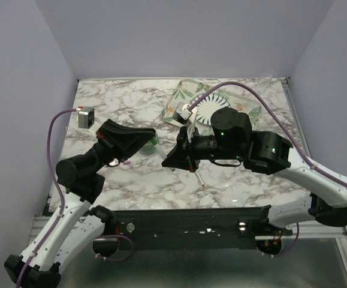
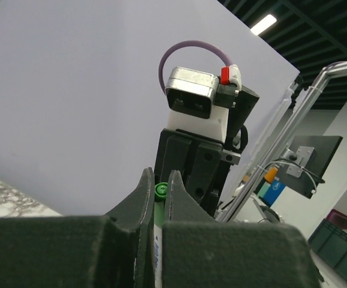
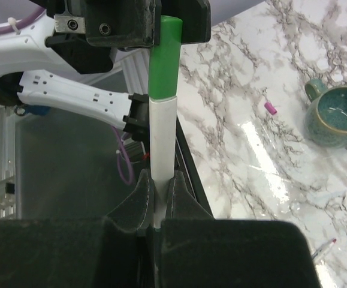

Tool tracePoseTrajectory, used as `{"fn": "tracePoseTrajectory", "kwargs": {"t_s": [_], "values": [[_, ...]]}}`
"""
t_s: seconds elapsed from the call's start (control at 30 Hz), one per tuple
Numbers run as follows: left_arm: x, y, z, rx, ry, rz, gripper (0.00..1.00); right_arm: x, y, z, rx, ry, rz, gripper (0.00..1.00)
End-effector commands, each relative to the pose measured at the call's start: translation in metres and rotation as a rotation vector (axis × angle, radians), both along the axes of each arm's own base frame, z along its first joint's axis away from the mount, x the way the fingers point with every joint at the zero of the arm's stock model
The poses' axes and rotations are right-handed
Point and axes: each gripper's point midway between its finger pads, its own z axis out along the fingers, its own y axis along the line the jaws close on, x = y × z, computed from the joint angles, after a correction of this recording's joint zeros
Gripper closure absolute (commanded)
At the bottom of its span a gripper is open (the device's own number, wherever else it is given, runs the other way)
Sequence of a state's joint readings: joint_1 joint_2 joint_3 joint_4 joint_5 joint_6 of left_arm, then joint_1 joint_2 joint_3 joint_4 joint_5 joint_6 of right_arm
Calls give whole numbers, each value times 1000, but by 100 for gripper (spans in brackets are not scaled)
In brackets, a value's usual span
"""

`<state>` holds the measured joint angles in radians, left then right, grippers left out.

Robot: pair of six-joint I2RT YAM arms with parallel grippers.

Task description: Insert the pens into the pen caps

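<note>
Between the fingers of my right claw point(image 3: 159, 180) stands one pale pen point(image 3: 161, 138), pinched low on its barrel, with the jaws closed tight against it. Directly ahead of that claw, the green cap point(image 3: 164, 60) sits in line on the pen's far end, and the left claw point(image 2: 159, 183) is clamped on the cap from the opposite side. The joint looks flush in the right wrist view, but I cannot tell how deep the cap is seated. Off to the left of the right claw, down on the table point(image 3: 239, 78), lie the pink cap point(image 3: 271, 108) and, just beyond it, the green cup point(image 3: 335, 117); the second pen point(image 1: 199, 176) lies below the right claw. Risks noted: any angular offset between the two claws would bend the slim barrel or cock the cap. Pushing hard could slide the pen back through the right fingers. Letting go before the cap is fully home would drop it.
</note>
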<state>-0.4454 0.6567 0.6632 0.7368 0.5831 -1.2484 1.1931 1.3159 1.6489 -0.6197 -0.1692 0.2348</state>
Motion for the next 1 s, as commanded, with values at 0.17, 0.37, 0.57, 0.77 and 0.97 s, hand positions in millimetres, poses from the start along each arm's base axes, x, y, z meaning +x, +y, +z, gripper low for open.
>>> {"fn": "tracePoseTrajectory", "kwargs": {"t_s": [0.17,0.37,0.57,0.77,0.97], "values": [[-40,-51,-113,438,141,-342,100,34,-60,282,906,-456,-264,99],[-47,-58,-112,433,48,-381,100,32,-60,287,926,-407,-213,99],[-50,-68,-118,448,69,-428,100,34,-61,287,907,-429,-209,99],[-37,-59,-69,430,-8,-302,91,12,-36,237,735,-452,-14,99],[-20,-47,24,341,-113,-143,64,7,-20,145,572,-371,60,99]]}}
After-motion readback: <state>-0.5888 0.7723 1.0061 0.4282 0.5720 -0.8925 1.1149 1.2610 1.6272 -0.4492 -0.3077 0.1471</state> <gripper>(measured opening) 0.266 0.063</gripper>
